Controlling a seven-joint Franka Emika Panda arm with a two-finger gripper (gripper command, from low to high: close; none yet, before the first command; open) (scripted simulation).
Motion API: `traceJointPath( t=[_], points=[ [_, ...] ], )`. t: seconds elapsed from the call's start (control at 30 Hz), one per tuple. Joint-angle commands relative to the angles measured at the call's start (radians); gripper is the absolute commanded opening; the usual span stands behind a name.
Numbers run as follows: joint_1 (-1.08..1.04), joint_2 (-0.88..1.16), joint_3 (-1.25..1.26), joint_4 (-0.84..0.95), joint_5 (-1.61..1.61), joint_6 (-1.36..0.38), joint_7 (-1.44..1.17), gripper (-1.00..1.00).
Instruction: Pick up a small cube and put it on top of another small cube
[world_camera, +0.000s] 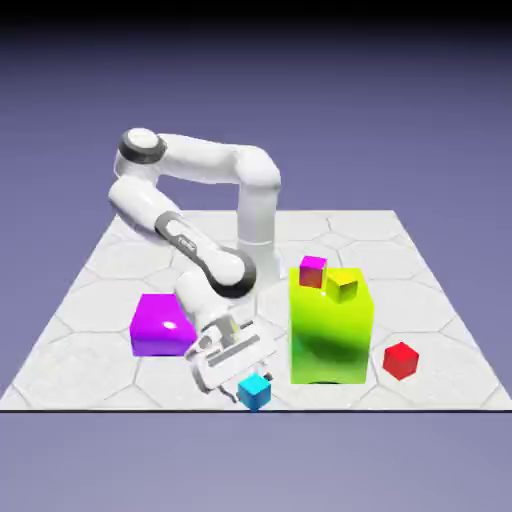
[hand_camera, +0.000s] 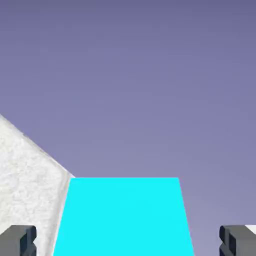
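The small cyan cube (world_camera: 256, 391) rests on the table near its front edge. My gripper (world_camera: 247, 377) is tilted low over it from the exterior view's left. In the hand view the cyan cube (hand_camera: 125, 215) fills the space between the grey fingertips (hand_camera: 19, 241), with a gap showing on each side, so my gripper (hand_camera: 128, 242) stands open around it without touching. The small red cube (world_camera: 401, 360) sits alone on the table at the exterior view's right, past the lime block.
A tall lime block (world_camera: 330, 335) stands between the cyan and red cubes, with a small magenta cube (world_camera: 313, 271) and a small yellow cube (world_camera: 343, 286) on top. A purple block (world_camera: 160, 325) lies behind the hand. The table edge (world_camera: 120, 405) runs just in front.
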Motion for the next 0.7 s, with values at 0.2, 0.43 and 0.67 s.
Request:
traceJointPath(
  t=[0.2,0.43,0.67],
  points=[
    [-0.223,0.169,0.175,-0.111,0.059,-0.13,0.125,-1.0],
    [-0.43,0.156,0.428,-0.033,0.052,-0.265,0.406,-1.0],
    [-0.637,0.143,0.682,0.045,0.045,-0.399,0.687,-1.0]
  ],
)
